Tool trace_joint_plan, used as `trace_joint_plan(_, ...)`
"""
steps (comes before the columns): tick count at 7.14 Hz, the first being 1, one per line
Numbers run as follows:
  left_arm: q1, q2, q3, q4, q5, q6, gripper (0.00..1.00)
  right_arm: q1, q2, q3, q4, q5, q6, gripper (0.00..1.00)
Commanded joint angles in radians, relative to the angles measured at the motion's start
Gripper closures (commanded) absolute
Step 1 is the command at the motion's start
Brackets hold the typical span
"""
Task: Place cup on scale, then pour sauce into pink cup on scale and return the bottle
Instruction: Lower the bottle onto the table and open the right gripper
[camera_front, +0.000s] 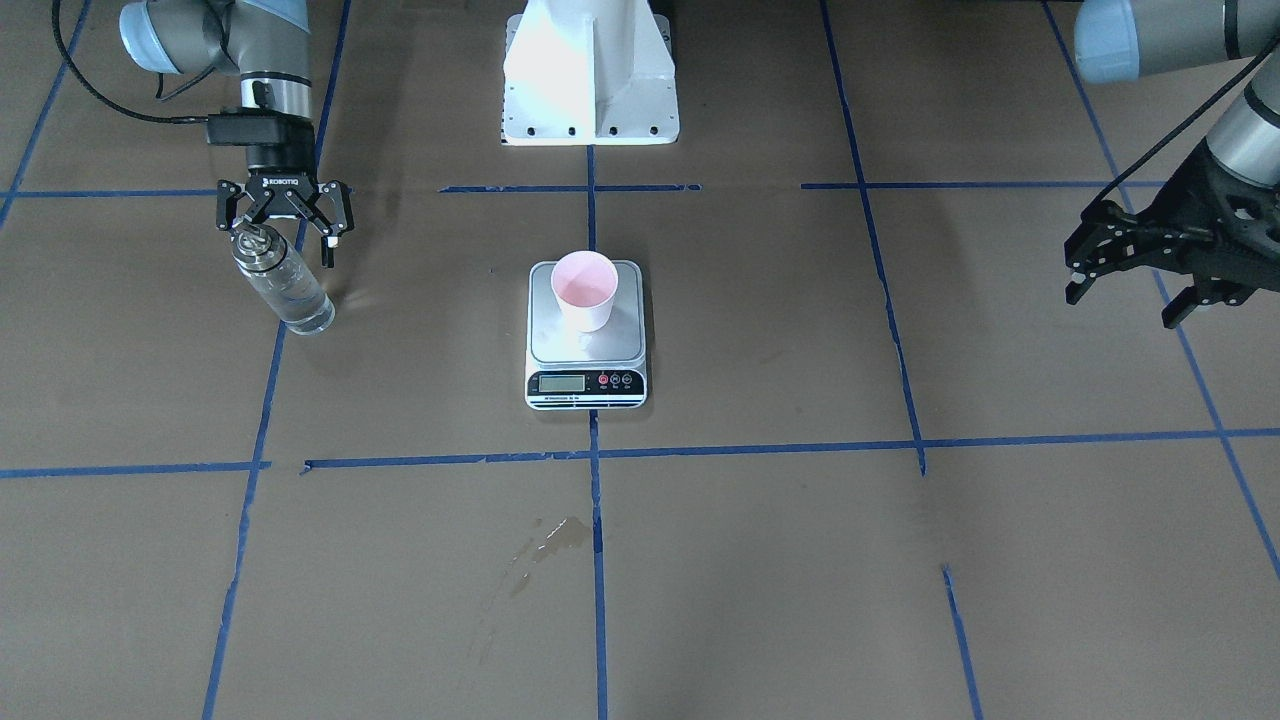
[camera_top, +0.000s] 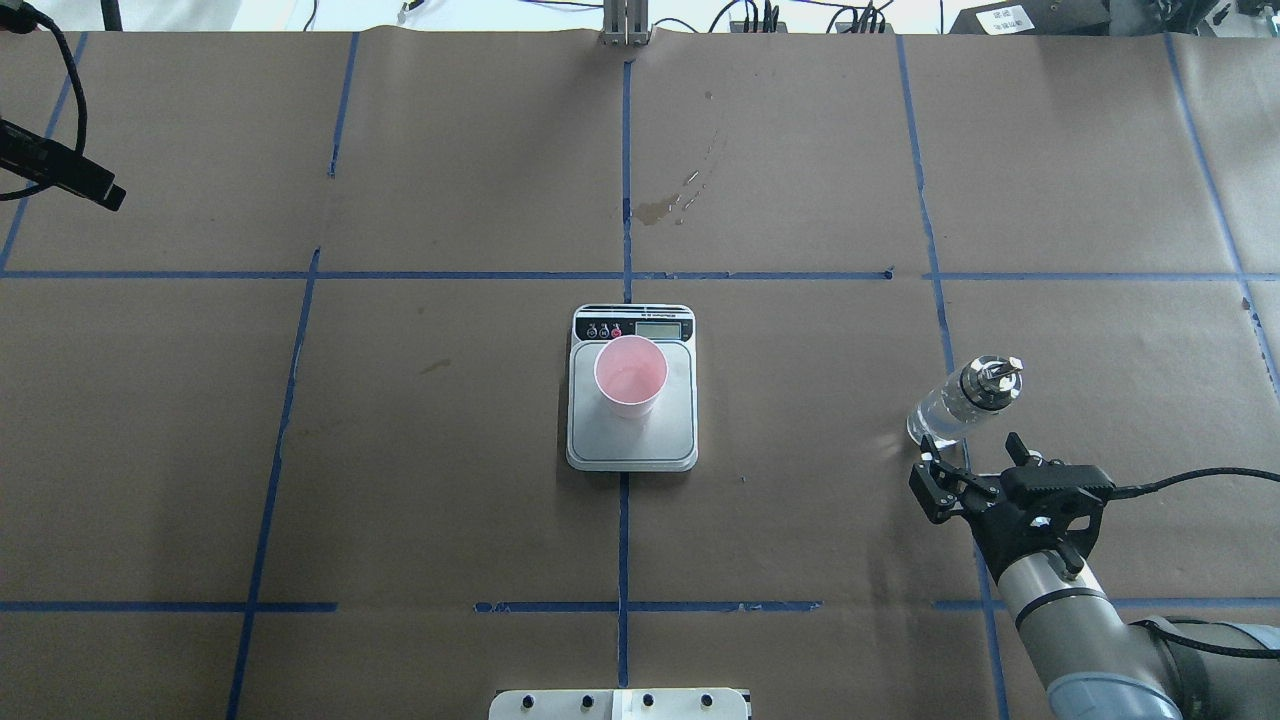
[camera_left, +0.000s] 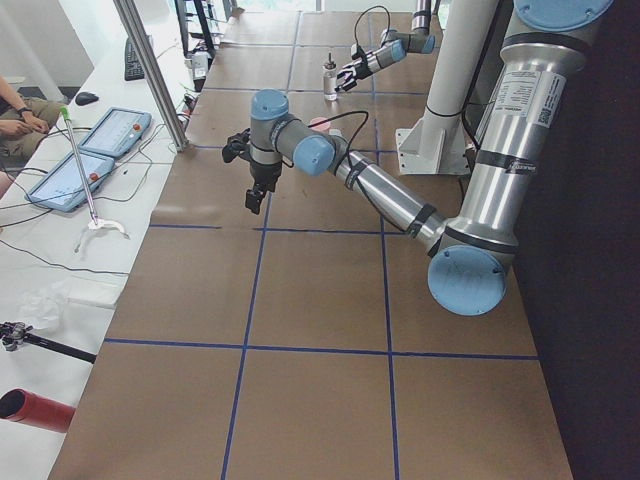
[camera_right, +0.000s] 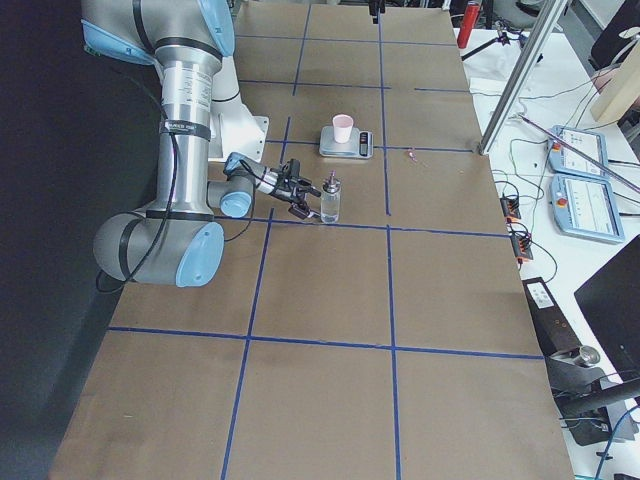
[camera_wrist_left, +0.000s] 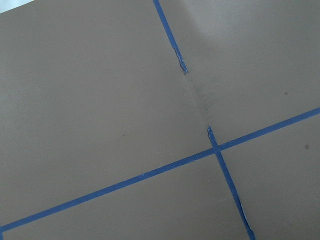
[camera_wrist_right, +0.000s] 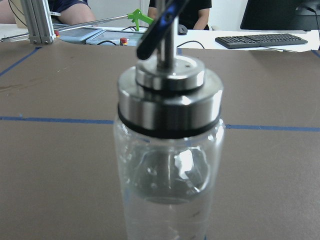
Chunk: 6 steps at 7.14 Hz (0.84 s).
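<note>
Slim clear glass bottle (camera_top: 955, 405) is standing ungrasped; right gripper (camera_top: 975, 465), jaws apart just beside it, is probably needing to clamp it next.

Front camera faces the robot, steeply down; overhead looks forward from behind it; both share the scale (camera_front: 586, 340) at centre. Side cameras look along the table (camera_left: 300, 300) from each end. Right wrist camera sits close on the bottle (camera_wrist_right: 170, 165); left wrist looks down at the table.

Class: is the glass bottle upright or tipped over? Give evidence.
Upright. In the exterior right view the bottle stands on its base on the table, spout uppermost.
</note>
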Motion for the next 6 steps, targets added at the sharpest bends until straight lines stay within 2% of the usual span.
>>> trace_joint_plan(1, -0.007, 0.005, -0.005, 0.001, 0.0, 0.0, 0.06, -0.049, -0.069, 0.047, 0.003, 0.009, 0.006, 0.0)
trace_joint_plan(2, -0.007, 0.01, -0.003, 0.001, 0.0, 0.0, 0.06, -0.054, -0.125, 0.073, 0.027, 0.033, 0.007, 0.0)
trace_joint_plan(4, -0.007, 0.01, -0.003, 0.001, 0.0, 0.0, 0.06, -0.052, -0.289, 0.072, 0.218, 0.119, 0.001, 0.0)
trace_joint_plan(6, -0.007, 0.008, 0.003, -0.001, 0.0, 0.0, 0.06, -0.04, -0.376, 0.051, 0.343, 0.217, -0.014, 0.0)
